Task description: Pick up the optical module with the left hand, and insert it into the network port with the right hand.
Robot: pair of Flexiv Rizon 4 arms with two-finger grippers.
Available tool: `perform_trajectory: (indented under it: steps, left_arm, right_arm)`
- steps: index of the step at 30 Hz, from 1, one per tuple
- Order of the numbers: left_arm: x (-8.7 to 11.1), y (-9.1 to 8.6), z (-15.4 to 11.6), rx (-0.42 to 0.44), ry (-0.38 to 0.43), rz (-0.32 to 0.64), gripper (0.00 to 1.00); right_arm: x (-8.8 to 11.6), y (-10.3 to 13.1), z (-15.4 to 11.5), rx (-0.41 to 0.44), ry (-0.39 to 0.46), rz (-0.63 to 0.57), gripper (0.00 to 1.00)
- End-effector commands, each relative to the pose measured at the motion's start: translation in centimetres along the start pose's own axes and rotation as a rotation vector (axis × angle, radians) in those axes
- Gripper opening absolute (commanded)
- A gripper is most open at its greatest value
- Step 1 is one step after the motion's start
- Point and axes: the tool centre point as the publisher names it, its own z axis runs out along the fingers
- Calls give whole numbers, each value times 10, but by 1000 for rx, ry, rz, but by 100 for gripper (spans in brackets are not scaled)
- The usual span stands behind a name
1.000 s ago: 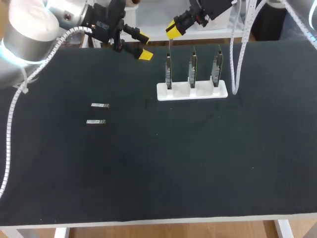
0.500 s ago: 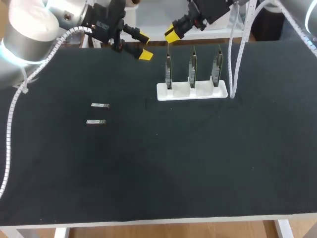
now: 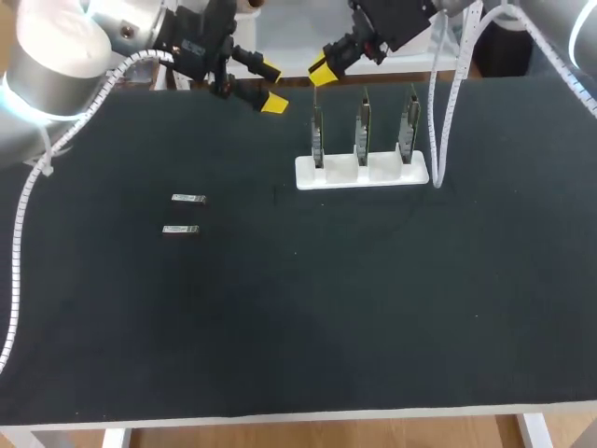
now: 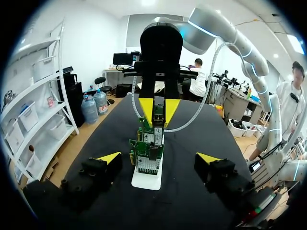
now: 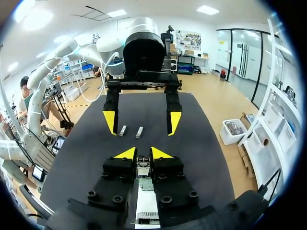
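In the upper middle of the head view, the right gripper (image 3: 322,67) hangs over the leftmost green network card (image 3: 317,131) of three standing upright in a white holder block (image 3: 362,172). Its fingers (image 5: 125,154) pinch a small silver optical module (image 5: 142,167) just above that card. The left gripper (image 3: 271,86), at the upper left, has its fingers spread wide. Two flat silver modules (image 3: 187,199) lie left of centre on the black desk (image 3: 326,308).

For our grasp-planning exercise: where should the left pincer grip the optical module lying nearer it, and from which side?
Grip the optical module across its two long sides at mid-length, with the left pincer coming straight down. It lies flat on the table, a slim bar, and the second module lies apart, likely leaving finger room.
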Motion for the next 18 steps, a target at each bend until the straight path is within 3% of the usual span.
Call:
perform_trajectory:
  steps: [1,18]
  left_arm:
    - [-1,1,0,2,3,0,100]
    - [-1,1,0,2,3,0,100]
  right_arm:
    - [-1,-11,0,-451,3,-3,0]
    - [0,-14,0,-465,1,-5,0]
